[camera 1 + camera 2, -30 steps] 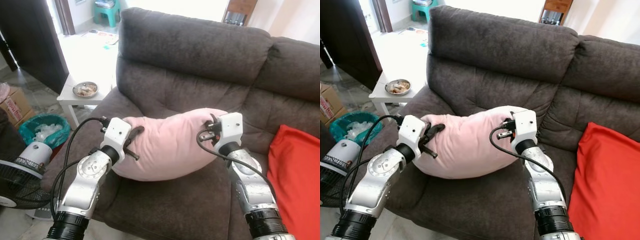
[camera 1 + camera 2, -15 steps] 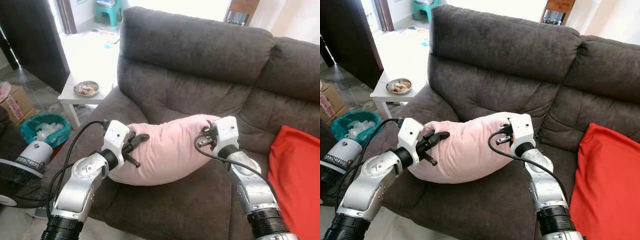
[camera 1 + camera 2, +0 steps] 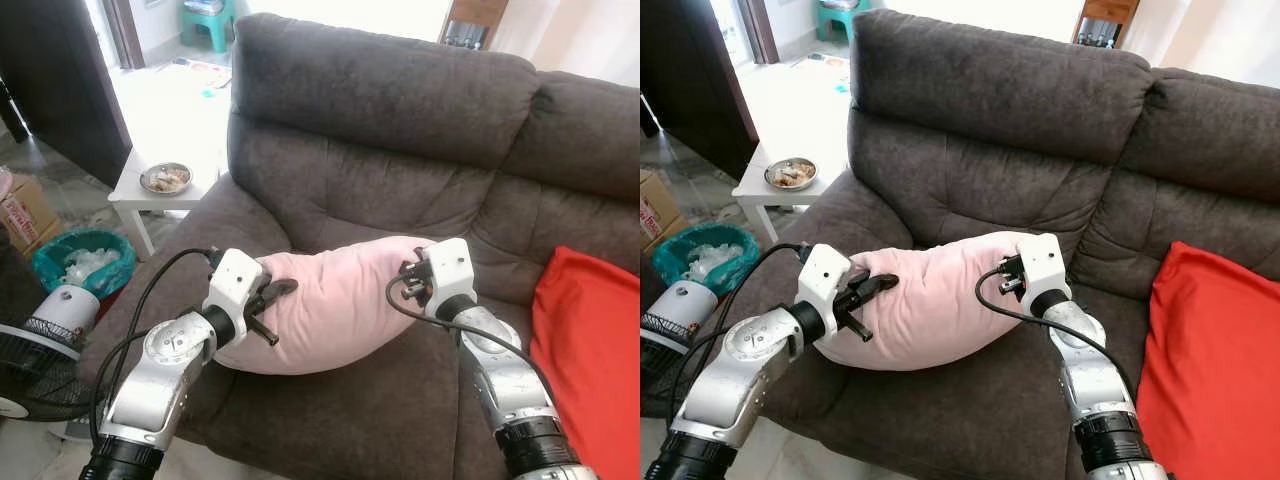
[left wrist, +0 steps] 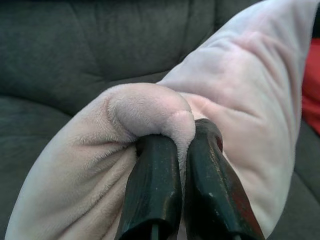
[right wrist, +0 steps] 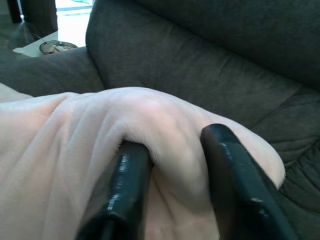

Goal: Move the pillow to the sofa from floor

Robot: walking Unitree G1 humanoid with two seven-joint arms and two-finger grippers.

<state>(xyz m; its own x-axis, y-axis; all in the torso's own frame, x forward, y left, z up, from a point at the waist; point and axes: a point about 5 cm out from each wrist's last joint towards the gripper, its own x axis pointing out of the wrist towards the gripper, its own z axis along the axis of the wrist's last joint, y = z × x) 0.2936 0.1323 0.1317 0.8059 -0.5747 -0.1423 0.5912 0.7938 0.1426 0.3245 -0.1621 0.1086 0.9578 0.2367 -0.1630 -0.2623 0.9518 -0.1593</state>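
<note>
Left eye view: the pink pillow (image 3: 335, 305) is hanging above the seat of the dark grey sofa (image 3: 400, 120), sagging in the middle, with each end pinched by an arm. The left gripper (image 3: 272, 300) is clamping the pillow's left end, and the right gripper (image 3: 412, 283) is biting into the pillow's right end near the sofa's backrest. A red cushion (image 3: 585, 350) is sitting on the neighbouring seat to the right, apart from the pillow. Beside the sofa's left armrest, a small white table (image 3: 150, 195) is carrying a metal bowl (image 3: 166, 178); nearer the camera, a teal bin (image 3: 85, 262) and a fan (image 3: 45, 340) are standing on the floor.

Right eye view: the same arrangement is showing, the pillow hanging above the seat cushion between both arms.

Left wrist view: the two black fingers (image 4: 155, 195) are pressing close together, squeezing a fold of pink fabric that is bulging over their tips.

Right wrist view: the black fingers (image 5: 125, 185) are standing somewhat apart and gripping a thick ridge of the pillow between them, with the sofa's backrest behind.
</note>
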